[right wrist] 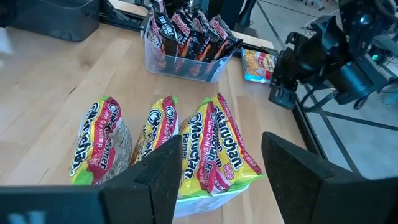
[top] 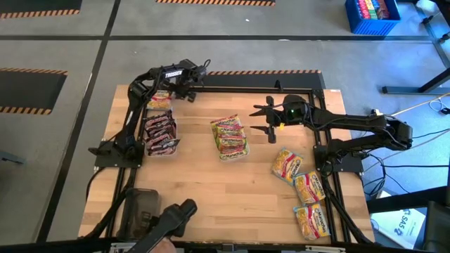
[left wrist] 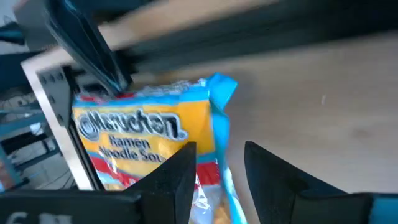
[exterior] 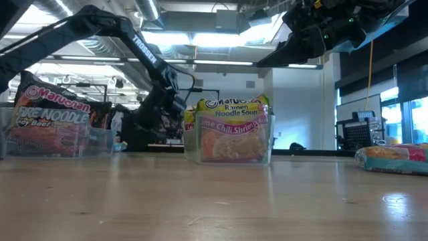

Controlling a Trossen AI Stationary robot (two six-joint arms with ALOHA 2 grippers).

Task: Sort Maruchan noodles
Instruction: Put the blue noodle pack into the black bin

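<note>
An orange Maruchan noodle packet with blue sealed edges (left wrist: 143,127) lies flat at the table's far left corner (top: 160,98), just beyond a clear tray of dark maroon packets (top: 160,133). My left gripper (left wrist: 221,177) slants down over it, open, with the packet's blue edge (left wrist: 222,149) running between its fingers. A middle tray holds upright green-and-yellow packets (top: 230,135). My right gripper (top: 271,119) hovers open, above and to the right of that tray, holding nothing. Three yellow packets (top: 309,188) lie flat near the right edge. My left gripper stands with one finger (left wrist: 177,177) over the orange packet's face and the other (left wrist: 273,180) beyond its blue edge. The packet lies flat on the table. Whether either finger touches it, I cannot tell.
A black frame rail (top: 260,89) runs along the table's far edge, right behind the orange packet. Bare wood (top: 232,197) lies between the middle tray and the near edge. A dark bin (top: 140,211) sits at the near left corner.
</note>
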